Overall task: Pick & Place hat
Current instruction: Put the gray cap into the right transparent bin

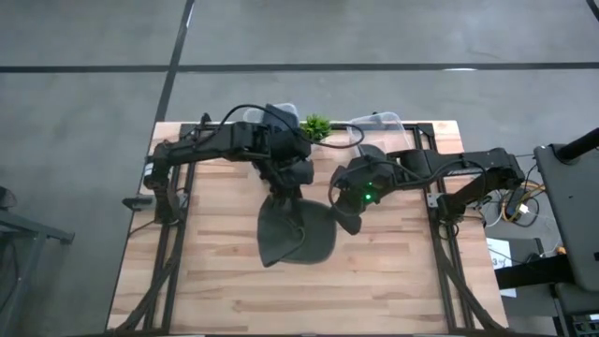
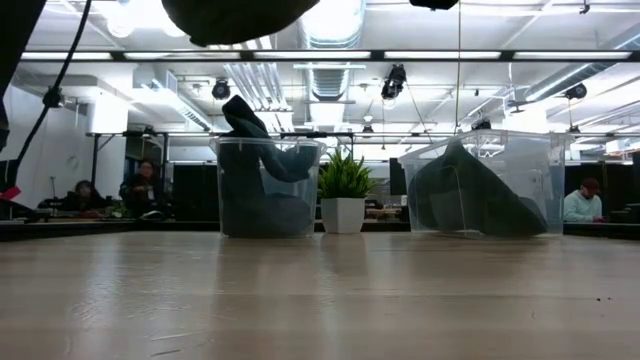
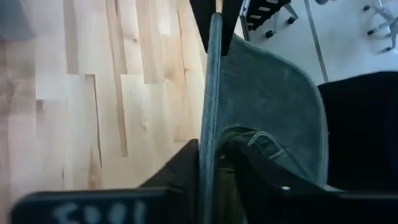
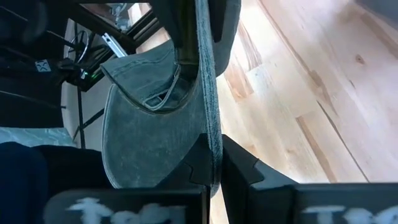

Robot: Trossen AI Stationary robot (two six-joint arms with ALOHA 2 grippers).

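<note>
A dark grey-green denim hat [image 1: 295, 234] hangs in the air over the middle of the table. In the low view only its underside [image 2: 240, 18] shows, at the top of the picture, well clear of the tabletop. My left gripper [image 1: 284, 192] is closing on the hat's far edge. My right gripper [image 1: 348, 217] is shut on its right edge. Each wrist view shows the hat edge-on between that arm's own fingers, in the left wrist view [image 3: 208, 180] and in the right wrist view [image 4: 211, 168], with the other gripper at the hat's far end. My left gripper has the hat's thin rim [image 3: 209, 124] between its two fingers, coming from the table's far side and slanting down. The hat stretches away from the fingers, lifted clear of the table. My right gripper pinches the rim on the opposite side [image 4: 210, 124] between its two fingers, coming from the table's right side. The hat's hollow with a seamed strap [image 4: 158, 93] shows beside the fingers. The hat is clear of the table.
Two clear bins stand at the table's far edge. The left bin [image 2: 268, 190] and the right bin [image 2: 485, 185] both hold dark cloth things. A small potted plant [image 2: 344, 190] stands between them. Bare wood [image 1: 234, 290] lies under and in front of the hat. People sit in the room beyond.
</note>
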